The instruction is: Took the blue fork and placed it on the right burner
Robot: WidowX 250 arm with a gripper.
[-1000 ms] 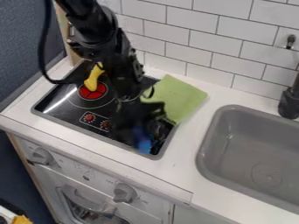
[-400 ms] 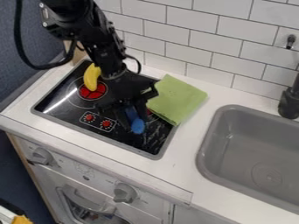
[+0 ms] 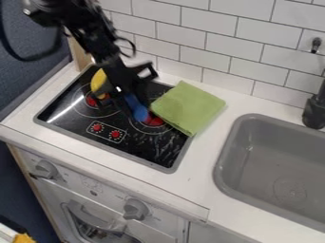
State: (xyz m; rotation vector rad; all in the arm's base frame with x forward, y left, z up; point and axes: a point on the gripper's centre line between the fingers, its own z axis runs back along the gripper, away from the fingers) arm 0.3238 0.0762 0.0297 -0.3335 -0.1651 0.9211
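"Gripper?"
"Above the stovetop (image 3: 136, 144), coming from the upper left. The gripper (image 3: 132, 98) has its fingers closed on the blue fork's upper part; the exact gap between them, can't tell."

"Blue fork (image 3: 139, 113)?"
"Slanting, lower end down, at the left side of the right burner (image 3: 155, 122), beside its red centre. Touching the glass or just above: can't tell."

"Room to the sides?"
"Tight on the right. Green cloth (image 3: 189, 108) lies over the stovetop's right edge, its near left side close to that burner. Left: banana (image 3: 98, 80) by the left burner (image 3: 91, 102), partly behind the gripper."

"Toward us?"
"Wider. Dark glass runs to the stovetop's front edge; two red knobs (image 3: 96, 127) sit front left. Beyond the right edge, a strip of white table (image 3: 206, 156), then the sink (image 3: 230, 147)."
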